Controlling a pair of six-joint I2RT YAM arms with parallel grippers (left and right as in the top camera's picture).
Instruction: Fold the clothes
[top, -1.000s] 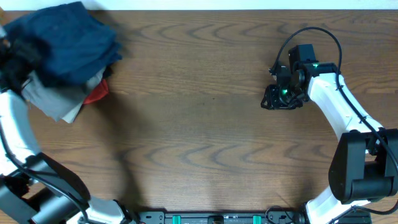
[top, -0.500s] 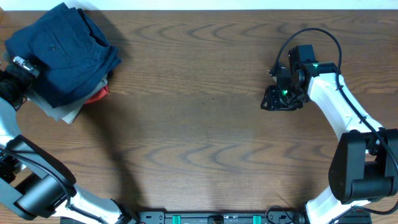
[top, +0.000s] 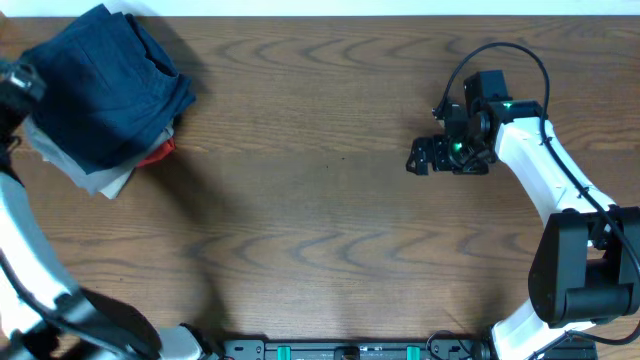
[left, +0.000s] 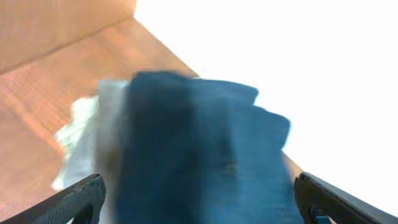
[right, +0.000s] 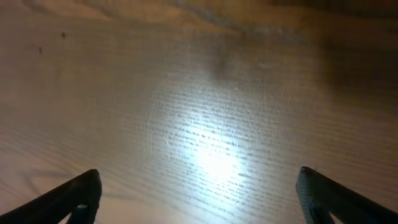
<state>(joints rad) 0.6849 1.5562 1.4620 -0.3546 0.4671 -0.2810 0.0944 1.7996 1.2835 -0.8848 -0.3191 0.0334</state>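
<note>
Pulling away from the pile, the left gripper (left: 199, 190) is now hanging at the far left of the overhead view, where half a second ago it was sitting against the navy blue shorts (top: 105, 85). Its fingers are standing wide apart with nothing between them, and its blurred wrist view is looking back at the shorts. The right gripper (top: 420, 160) is staying in place over bare wood, jaws likewise spread and empty. The shorts are lying as a compact folded bundle in the back-left corner, resting on top of the grey-khaki shorts (top: 90, 175), with the orange-red garment (top: 157, 152) peeking out at the pile's right side. With the left arm letting go and backing off, the fold is looking finished, or very nearly so. The table (top: 320, 230) is showing dark wood grain, bare across its middle, and a pale wall strip (top: 400, 7) is running along its far edge
</note>
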